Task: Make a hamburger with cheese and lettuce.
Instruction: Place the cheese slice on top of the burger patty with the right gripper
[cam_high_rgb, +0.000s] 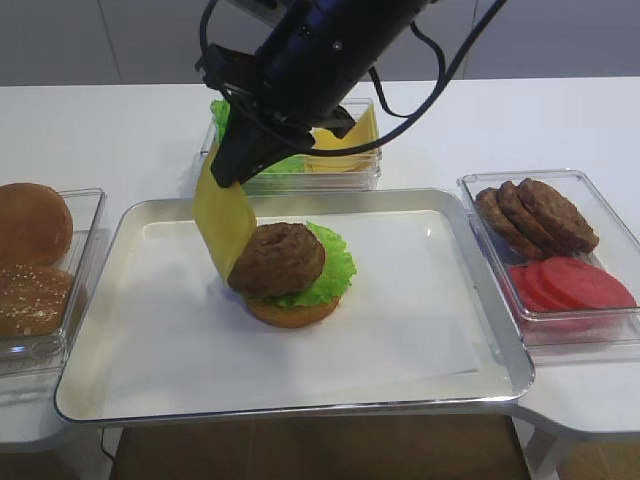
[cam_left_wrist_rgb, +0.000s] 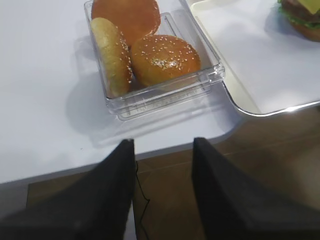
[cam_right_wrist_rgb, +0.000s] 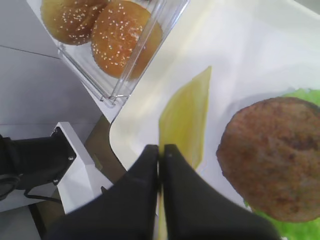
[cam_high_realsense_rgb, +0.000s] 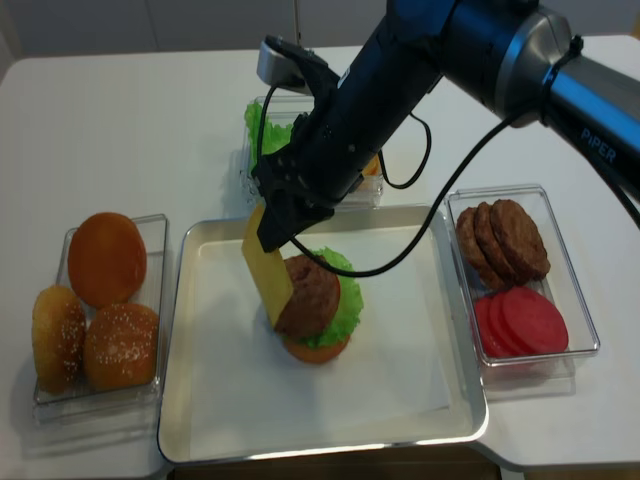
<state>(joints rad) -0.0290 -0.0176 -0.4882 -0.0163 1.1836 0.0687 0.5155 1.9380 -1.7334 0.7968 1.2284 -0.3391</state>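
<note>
Yellow, thin and floppy, the square cheese slice hangs edge-down from the right gripper, whose 2 black fingers are pressed fully together on its upper edge; the wrist view shows the sheet emerging from the closed seam. The slice's lower corner hangs just beside, possibly touching, the left flank of the round brown patty with a dimpled centre, which tops the small hamburger stack on white paper in the shiny metal tray. Under the patty sits the frilly bright green lettuce leaf, then the orange-tan bun base. Judgement: the cheese is very light, limp and likely a bit tacky, so it drapes under its own weight and could fold or cling to a fingertip on release; an edge pinch, as here, suits it, laying the free end across the patty before letting go. It has not yet been laid flat. Outward: a clear tub behind the tray holds spare green leaves and yellow slices; a clear box at the right holds 3 loose brown patties and red tomato slices; a clear box at the left holds seeded brown buns. The left gripper hangs off the table edge near that bun box, jaws parted partway, holding nothing.
</note>
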